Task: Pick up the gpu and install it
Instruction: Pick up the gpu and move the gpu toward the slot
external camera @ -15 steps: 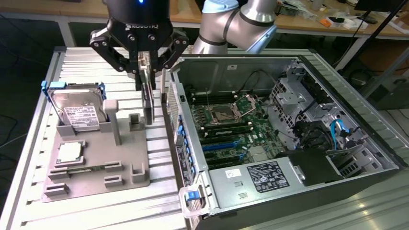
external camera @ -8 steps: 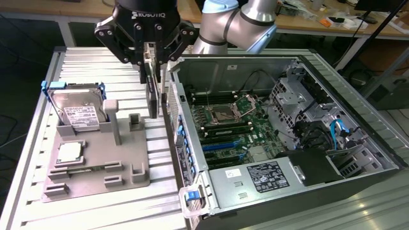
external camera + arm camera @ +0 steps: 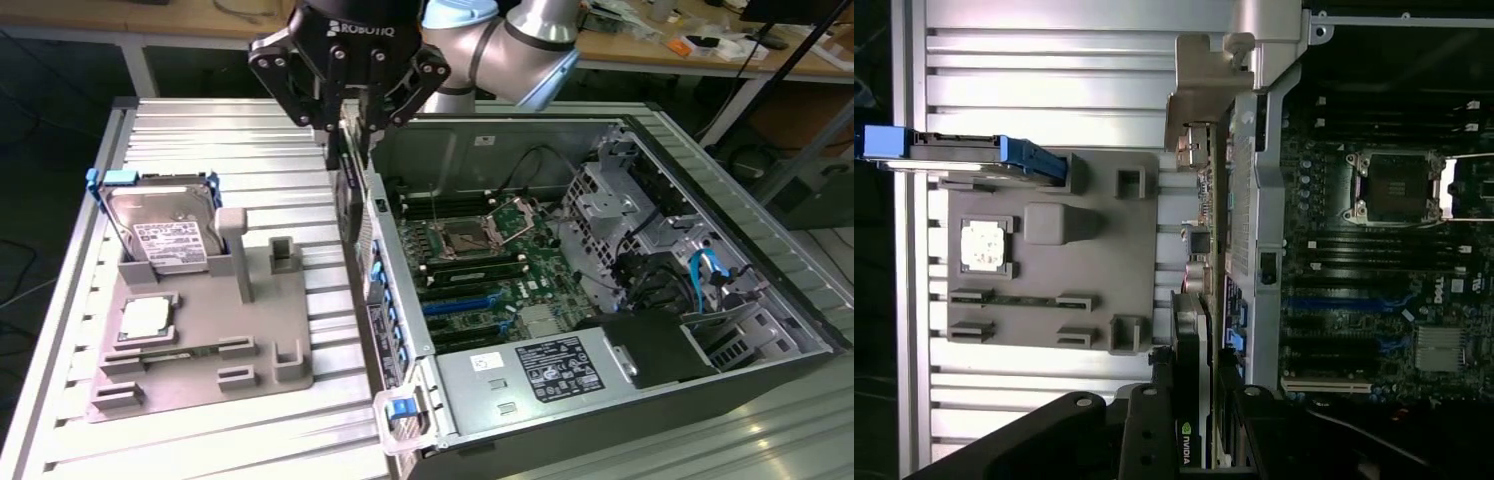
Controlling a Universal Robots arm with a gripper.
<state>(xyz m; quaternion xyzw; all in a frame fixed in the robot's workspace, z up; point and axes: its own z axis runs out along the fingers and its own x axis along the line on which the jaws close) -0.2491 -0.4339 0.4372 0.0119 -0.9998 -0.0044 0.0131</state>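
Observation:
My gripper [image 3: 354, 122] hangs above the left wall of the open computer case [image 3: 467, 150], shut on the gpu [image 3: 350, 180]. The gpu is a thin dark card that I see edge-on here, hanging down just outside that wall. In the wrist view the gpu [image 3: 1197, 330] runs out from between my gripper's [image 3: 1196, 410] black fingers, with a logo label near them. Its silver bracket [image 3: 1204, 95] is at the far end, over the case's edge. The motherboard [image 3: 494, 260] lies exposed inside the case, with blue slots [image 3: 1334, 300] near its middle.
A grey holder tray [image 3: 200, 340] lies on the slatted table at the exterior view's left. It carries a silver hard drive [image 3: 167, 235] in a blue frame and a small square chip [image 3: 144, 318]. A power supply [image 3: 547, 365] and drive cages [image 3: 641, 220] fill the case's right.

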